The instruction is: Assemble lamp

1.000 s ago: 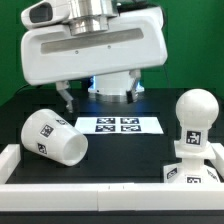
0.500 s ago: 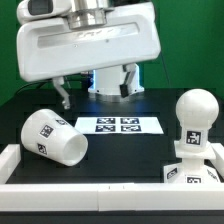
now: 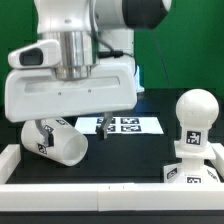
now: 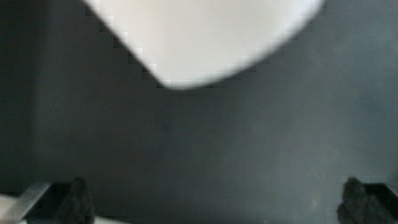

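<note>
One relation settles the coming move: the shade (image 3: pixel 55 141) lies on its side on the black table (image 3: pixel 125 155), toward the exterior view's left, and the gripper (image 3: pixel 74 128) hangs almost directly over it. In the exterior view the two dark fingers (image 3: pixel 103 126) reach down from the big white wrist housing (image 3: pixel 70 90); one shows clearly just beside the shade's wider end, the other is clearly visible in front of the shade's side. They stand spread apart with nothing between them, and the wrist view agrees: both fingertips (image 4: pixel 54 198) sit at opposite edges of that picture with bare table between.

The shade's long axis runs roughly level with the table, slanting from the exterior view's left toward its right, with the open mouth turned toward the exterior view's right and slightly forward. Whether the fingers already straddle the wall or only hover above it I cannot tell. The white blurred shape in the wrist view is probably the shade, seen ahead of the fingertips rather than between them.

The rounded bulb (image 3: pixel 194 108) stands upright on the base (image 3: pixel 192 165), well apart at the exterior view's right. The marker board (image 3: pixel 135 125) lies flat behind, partly hidden. In my judgement the shade is the next part to be grasped.
</note>
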